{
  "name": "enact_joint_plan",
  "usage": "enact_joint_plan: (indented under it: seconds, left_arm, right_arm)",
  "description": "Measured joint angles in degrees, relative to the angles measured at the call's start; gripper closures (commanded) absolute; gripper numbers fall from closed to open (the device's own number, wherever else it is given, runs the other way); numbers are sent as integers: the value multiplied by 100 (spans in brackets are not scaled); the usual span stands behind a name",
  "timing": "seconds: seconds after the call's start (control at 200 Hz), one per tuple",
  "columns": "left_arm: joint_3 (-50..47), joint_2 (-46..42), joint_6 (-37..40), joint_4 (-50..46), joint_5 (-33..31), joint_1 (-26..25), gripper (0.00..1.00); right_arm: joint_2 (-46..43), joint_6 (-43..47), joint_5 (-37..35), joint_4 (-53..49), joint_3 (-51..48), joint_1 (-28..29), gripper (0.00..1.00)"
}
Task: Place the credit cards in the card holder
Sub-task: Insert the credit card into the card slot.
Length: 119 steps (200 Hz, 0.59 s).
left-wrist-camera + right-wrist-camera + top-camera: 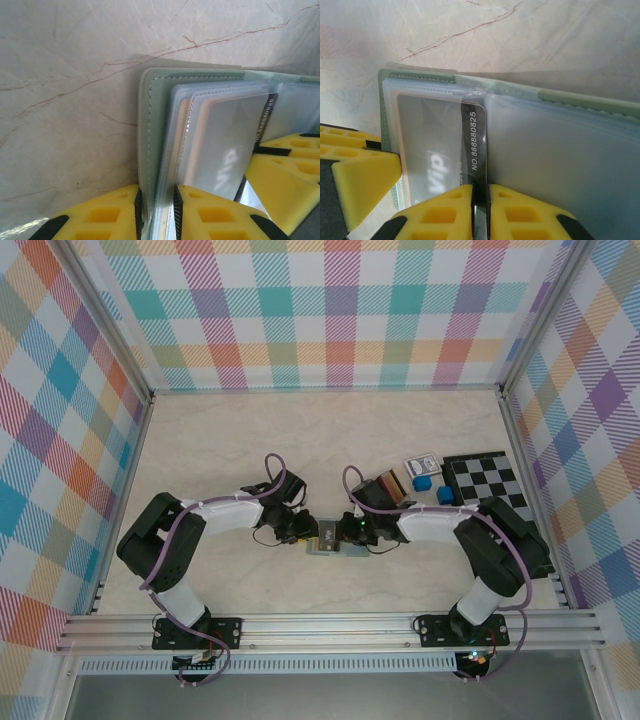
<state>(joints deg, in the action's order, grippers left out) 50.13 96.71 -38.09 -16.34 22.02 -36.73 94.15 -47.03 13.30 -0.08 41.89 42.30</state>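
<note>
The sage-green folding card holder (570, 101) lies open on the pale marbled worktop (75, 100); the left hand (157, 215) clamps its cover edge; the right hand (480, 210) pinches the dark plastic VIP credit card (474, 145), whose long axis points straight ahead into the clear sleeve (420, 112).

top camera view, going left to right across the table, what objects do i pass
card holder → stack of credit cards → playing-card pack → checkerboard
</note>
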Motion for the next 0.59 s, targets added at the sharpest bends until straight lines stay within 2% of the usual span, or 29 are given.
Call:
enact_joint_plan:
  seconds: [0.175, 0.315, 0.595]
  left_arm:
    - [0, 0, 0, -4, -11, 0, 74]
    - [0, -2, 0, -48, -63, 7, 69]
    - [-9, -26, -2, -48, -109, 7, 66]
  right_arm:
    - [133, 39, 144, -52, 157, -15, 90]
    - [291, 199, 210, -313, 417, -15, 88]
    - [321, 448, 144, -892, 737, 7, 85]
